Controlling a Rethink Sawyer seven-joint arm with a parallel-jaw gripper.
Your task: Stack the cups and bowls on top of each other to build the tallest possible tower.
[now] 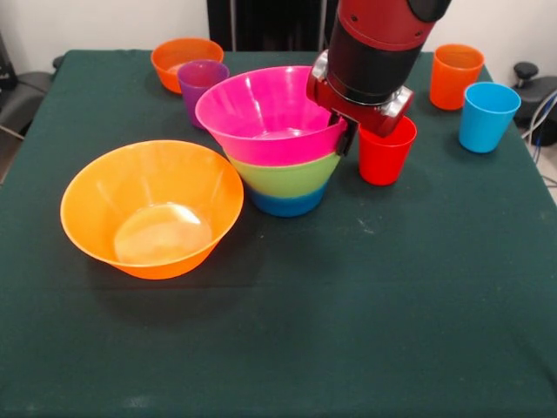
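A dark green cloth-covered table (365,296) fills most of the frame. The red and black robot arm (383,43) is seen coming down from the top edge, right of centre. A large glossy orange plastic bowl (150,209) is placed upright at the left of centre, apart from the rest. At the centre stands the tower (280,144): a large pink plastic bowl (265,117) is nested in a medium green bowl (291,177), which is seated in a small blue bowl (289,204). The gripper (348,138) is set at the pink bowl's right rim; whether it is spread or closed on the rim cannot be told. A small orange bowl (180,59) is seen at the upper left, with a purple plastic tumbler (200,87) just in front of it. A red tumbler (385,152) stands just right of the tower, partly behind the gripper. A light blue tumbler (487,117) and an orange tumbler (455,77) stand at the upper right.
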